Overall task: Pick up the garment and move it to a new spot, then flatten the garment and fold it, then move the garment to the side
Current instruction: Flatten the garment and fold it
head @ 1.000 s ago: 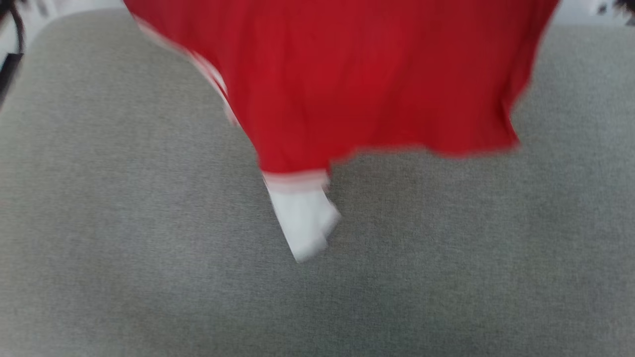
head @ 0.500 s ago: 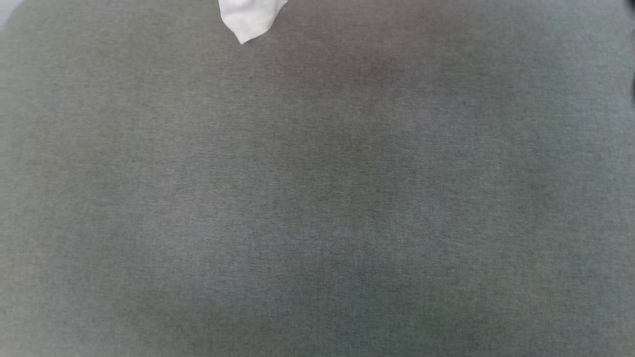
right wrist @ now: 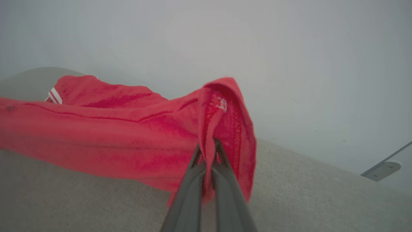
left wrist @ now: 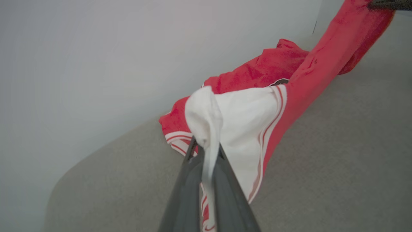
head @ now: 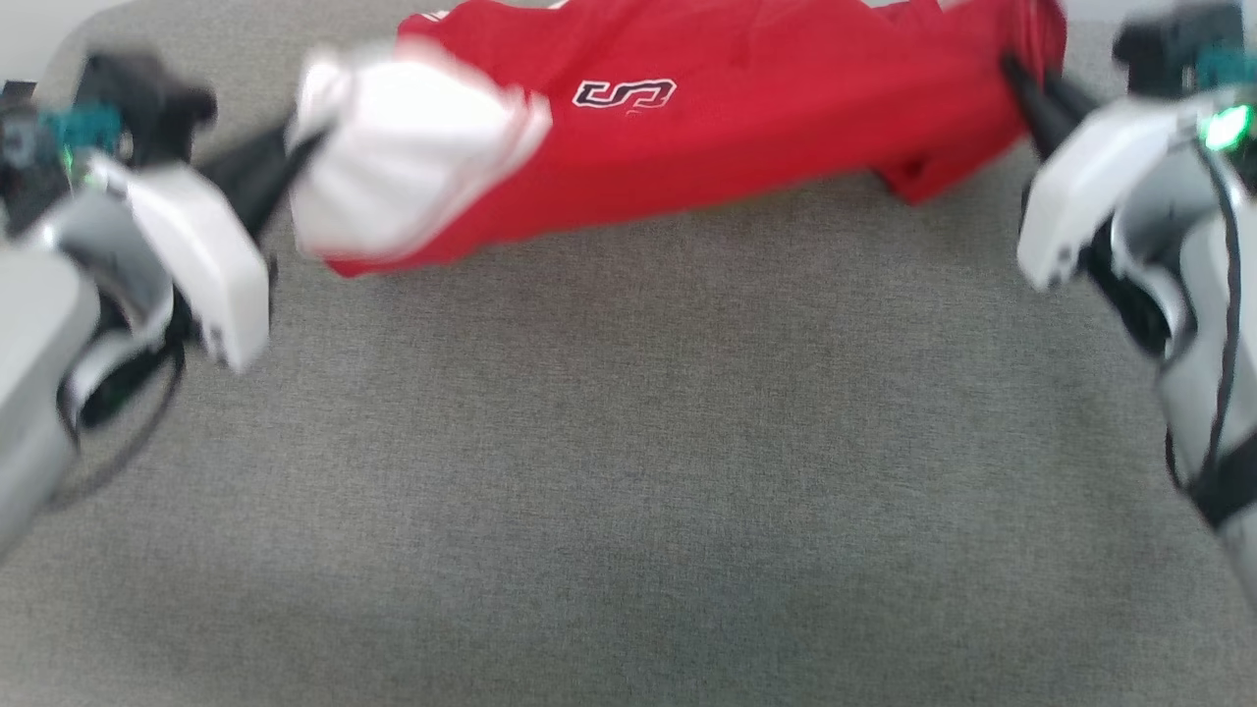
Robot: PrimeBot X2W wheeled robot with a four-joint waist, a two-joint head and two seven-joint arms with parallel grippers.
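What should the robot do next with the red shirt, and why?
Probably lower both arms to lay the shirt on the grey surface. The left end effector pinches the white sleeve, the right end effector the red end, and the shirt stretches bunched between them, not flat.

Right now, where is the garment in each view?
Head view: garment across the top, stretched between left gripper and right gripper.
Left wrist view: garment from centre to top right, white sleeve pinched.
Right wrist view: garment left and centre, pinched by the right gripper.
Shared landmark: grey surface beneath.
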